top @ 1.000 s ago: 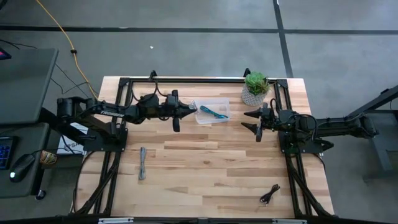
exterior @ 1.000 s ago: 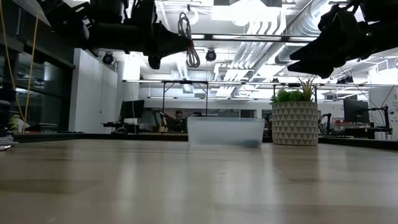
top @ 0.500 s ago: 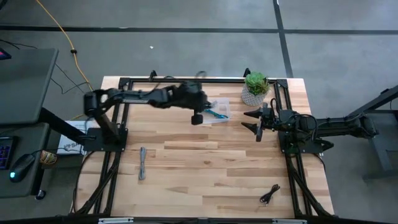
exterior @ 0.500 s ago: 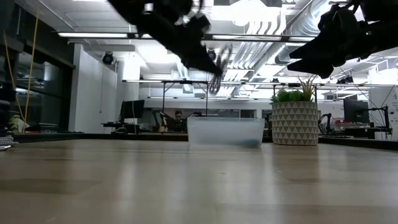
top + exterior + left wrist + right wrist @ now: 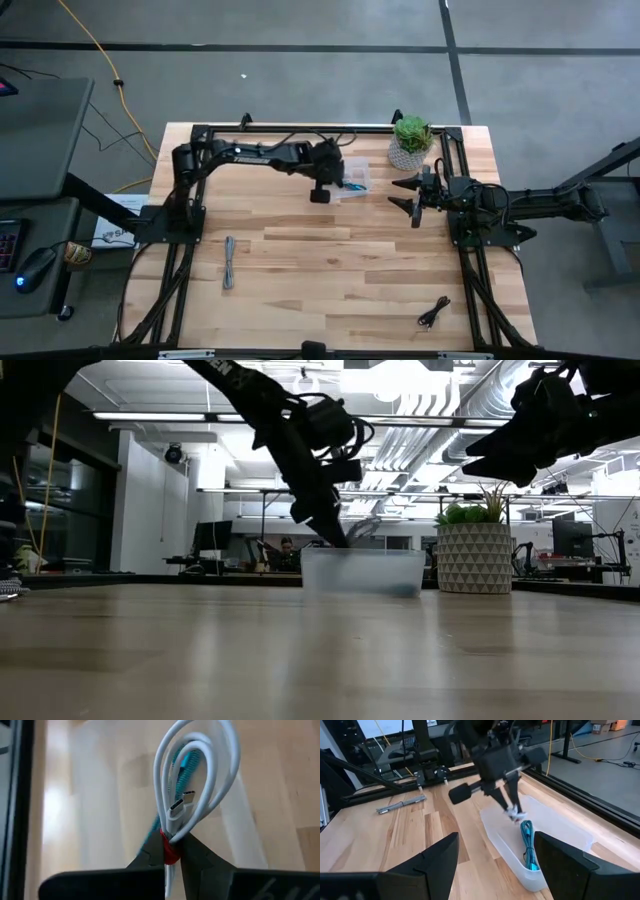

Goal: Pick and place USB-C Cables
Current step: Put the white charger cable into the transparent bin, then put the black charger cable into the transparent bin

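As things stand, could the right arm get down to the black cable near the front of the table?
Probably yes. The right gripper hangs open and holds nothing, and the black cable lies alone on bare wood on that arm's side. The left gripper is busy at the clear bin.

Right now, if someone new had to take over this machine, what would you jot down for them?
Left gripper: shut on the white cable, holding it over the clear bin at the table's far side.
Right gripper: open, holding nothing, waiting in the air beside the potted plant.
Done: a teal cable lies in the bin.
Left: drop the white cable in, then fetch the grey cable lying on the table near the left arm's side, and the black cable near the front right corner.
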{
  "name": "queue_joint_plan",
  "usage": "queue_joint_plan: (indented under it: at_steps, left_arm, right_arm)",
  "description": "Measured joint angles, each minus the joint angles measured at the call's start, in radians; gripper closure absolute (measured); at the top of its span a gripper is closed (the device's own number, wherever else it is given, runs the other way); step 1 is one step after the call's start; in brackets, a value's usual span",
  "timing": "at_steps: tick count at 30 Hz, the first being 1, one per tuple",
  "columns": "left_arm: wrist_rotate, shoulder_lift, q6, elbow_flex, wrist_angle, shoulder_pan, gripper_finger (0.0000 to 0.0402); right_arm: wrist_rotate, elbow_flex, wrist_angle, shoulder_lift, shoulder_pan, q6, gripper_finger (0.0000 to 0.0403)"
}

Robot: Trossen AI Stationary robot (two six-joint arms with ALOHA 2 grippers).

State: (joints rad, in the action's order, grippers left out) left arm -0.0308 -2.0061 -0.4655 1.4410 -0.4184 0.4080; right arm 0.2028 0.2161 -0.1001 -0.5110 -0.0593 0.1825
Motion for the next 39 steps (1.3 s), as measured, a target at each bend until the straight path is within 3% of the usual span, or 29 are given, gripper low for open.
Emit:
queue_joint_plan:
  at_steps: [11, 18, 29, 34, 39]
  left_arm:
    - [-0.012, -0.03, 0.002, 0.001, -0.02, -0.001, 0.0392]
    - [-0.068, -0.03, -0.025, 0.001, -0.024, -0.005, 0.0336]
    - [-0.076, -0.023, -0.028, 0.001, -0.023, -0.011, 0.0236]
    - [-0.145, 0.004, -0.04, 0.067, -0.131, -0.017, 0.019]
    - [-0.114, 0.099, 0.095, 0.082, -0.173, -0.007, 0.0169]
  right_arm:
    - [0.0, 0.0, 0.001, 0.0, 0.0, 0.0, 0.0153]
    - [0.0, 0.0, 0.001, 0.0, 0.0, 0.0, 0.0153]
    - [0.0, 0.0, 0.001, 0.0, 0.0, 0.0, 0.0153]
    - [0.001, 0.0, 0.001, 0.0, 0.0, 0.0, 0.0153]
    - [0.004, 0.0, -0.001, 0.0, 0.0, 0.0, 0.0153]
